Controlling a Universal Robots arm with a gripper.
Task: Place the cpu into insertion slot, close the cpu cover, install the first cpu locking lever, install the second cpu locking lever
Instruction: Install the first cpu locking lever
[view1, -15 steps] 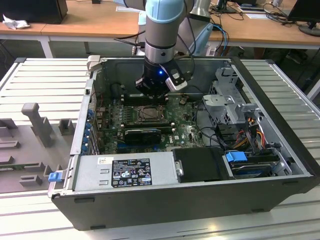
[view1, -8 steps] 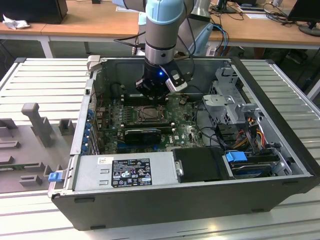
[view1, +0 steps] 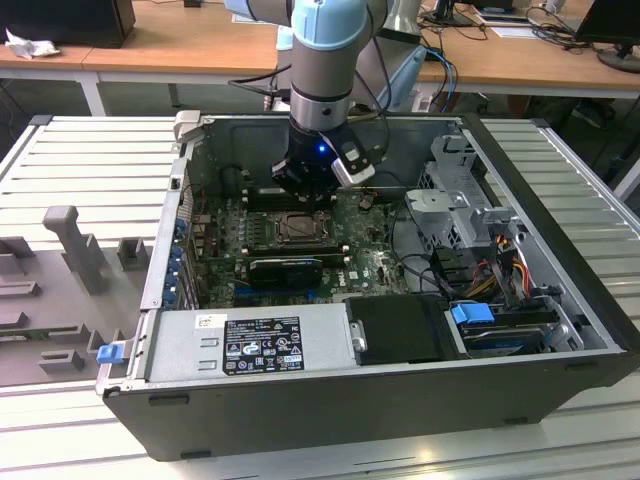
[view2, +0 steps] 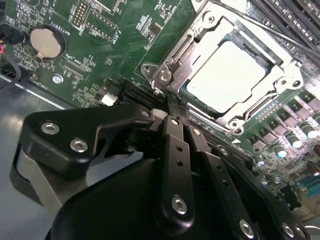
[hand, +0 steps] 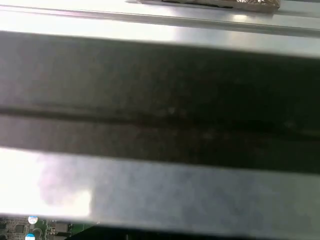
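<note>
In the exterior view my gripper (view1: 303, 193) hangs inside the open computer case, just behind the insertion slot (view1: 298, 228) on the green motherboard (view1: 365, 265). In the second wrist view the cpu (view2: 225, 70) lies flat in the insertion slot (view2: 248, 48), its pale face bright. The silvery cpu cover (view2: 199, 31) lies down around it. A thin lever rod (view2: 270, 30) runs along one side of the socket. My gripper (view2: 173, 109) is shut, its two black fingers (view2: 172, 135) pressed together, with the tips close to the cover's tab (view2: 165, 76).
The grey power supply (view1: 250, 340) fills the case's near side and a drive cage (view1: 460, 200) with cables stands at the exterior view's right. A coin battery (view2: 44, 41) sits on the board. A case wall (hand: 160, 195) shows in the first wrist view.
</note>
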